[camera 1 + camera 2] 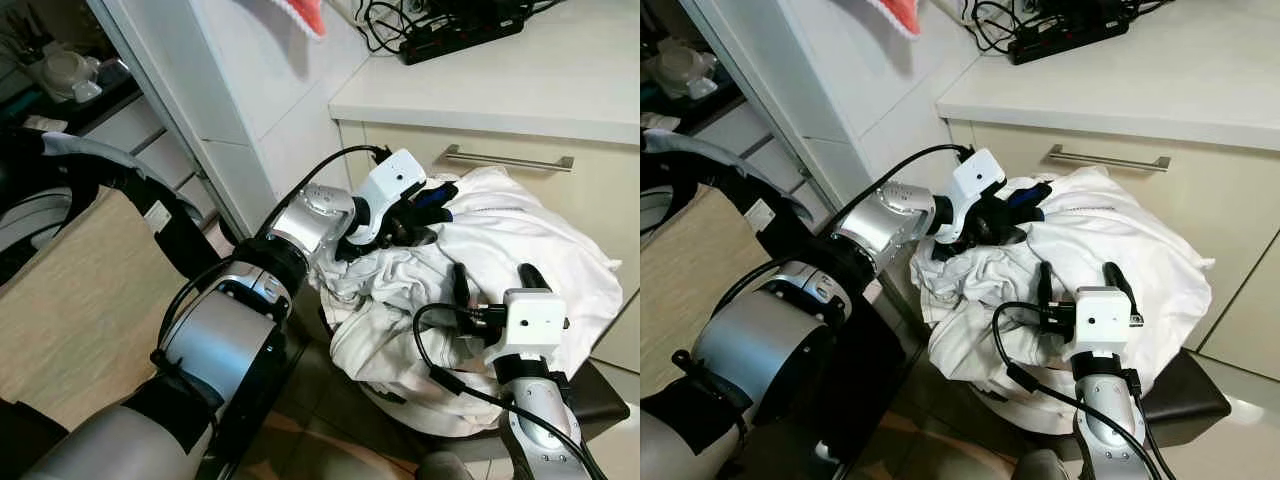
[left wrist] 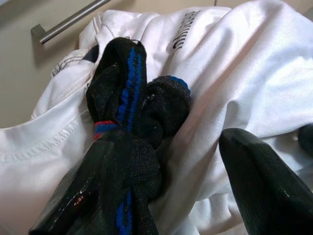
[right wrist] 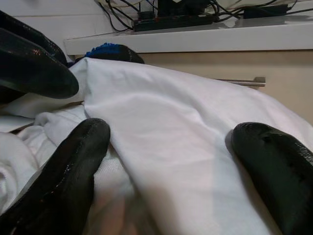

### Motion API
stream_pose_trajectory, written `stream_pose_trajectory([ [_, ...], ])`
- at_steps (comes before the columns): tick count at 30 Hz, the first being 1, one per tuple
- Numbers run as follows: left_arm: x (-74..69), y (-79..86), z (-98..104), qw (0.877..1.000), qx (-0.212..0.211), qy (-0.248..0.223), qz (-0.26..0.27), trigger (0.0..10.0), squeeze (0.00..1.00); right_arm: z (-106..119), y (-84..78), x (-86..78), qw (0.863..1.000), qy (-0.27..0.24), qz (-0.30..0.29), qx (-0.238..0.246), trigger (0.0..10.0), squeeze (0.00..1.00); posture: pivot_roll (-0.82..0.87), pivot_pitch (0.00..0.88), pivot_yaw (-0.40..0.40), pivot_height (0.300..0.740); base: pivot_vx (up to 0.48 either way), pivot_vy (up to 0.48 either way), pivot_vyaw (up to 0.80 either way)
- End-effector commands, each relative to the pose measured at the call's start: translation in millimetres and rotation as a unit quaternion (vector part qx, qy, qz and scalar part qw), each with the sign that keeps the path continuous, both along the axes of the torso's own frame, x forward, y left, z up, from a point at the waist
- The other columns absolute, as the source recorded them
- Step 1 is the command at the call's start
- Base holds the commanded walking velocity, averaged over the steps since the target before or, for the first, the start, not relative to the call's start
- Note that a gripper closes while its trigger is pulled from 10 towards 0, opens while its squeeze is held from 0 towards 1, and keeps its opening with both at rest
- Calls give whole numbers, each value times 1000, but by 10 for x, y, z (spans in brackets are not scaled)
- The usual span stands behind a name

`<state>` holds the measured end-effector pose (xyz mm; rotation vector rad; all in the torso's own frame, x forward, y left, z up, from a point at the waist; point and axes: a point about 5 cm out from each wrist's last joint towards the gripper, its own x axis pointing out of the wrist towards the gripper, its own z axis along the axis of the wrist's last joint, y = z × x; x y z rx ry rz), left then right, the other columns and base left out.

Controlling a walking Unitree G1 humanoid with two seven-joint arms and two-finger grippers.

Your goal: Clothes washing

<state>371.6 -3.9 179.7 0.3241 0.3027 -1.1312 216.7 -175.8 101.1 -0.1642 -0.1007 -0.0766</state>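
Observation:
A heap of white clothes (image 1: 520, 250) lies on a dark basket (image 1: 600, 400) in front of a cabinet. A black sock with blue stripes (image 2: 127, 98) rests on top of the heap. My left gripper (image 1: 425, 212) reaches over the heap's left side and stands open. One finger is on top of the sock and the other finger (image 2: 264, 181) presses on white cloth. My right gripper (image 1: 495, 278) rests open on the front of the heap. White cloth (image 3: 166, 122) lies between its fingers (image 3: 63, 166).
A beige cabinet drawer with a metal handle (image 1: 510, 158) stands right behind the heap. A power strip with cables (image 1: 460, 35) sits on the white counter above it. To my left are a white cupboard side (image 1: 220, 90), a dark round machine part (image 1: 30, 215) and a beige surface (image 1: 70, 300).

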Motion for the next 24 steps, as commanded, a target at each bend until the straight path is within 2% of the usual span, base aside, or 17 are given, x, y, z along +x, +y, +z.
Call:
stream_pose_trajectory([
  [1,47,54,42,1000,7,-10,17,10000,0,38,55,-10,1000,-7,5,3,10000,459,-414,19,301,740,0,0,0],
  [5,117,73,223,999,-20,-30,38,10000,0,35,43,-19,1000,-5,4,1,10000,463,-416,15,300,740,0,0,0],
  [12,154,82,392,998,-28,-47,31,10000,0,20,40,-21,1000,-3,4,0,10000,463,-416,6,299,740,0,0,0],
  [16,152,75,379,998,-24,-48,31,10000,0,15,40,-17,1000,-2,5,0,10000,459,-416,2,299,740,0,0,0],
  [24,100,44,146,999,4,-26,39,10000,0,9,47,-32,1000,1,7,-1,10000,459,-424,8,301,740,0,0,0],
])
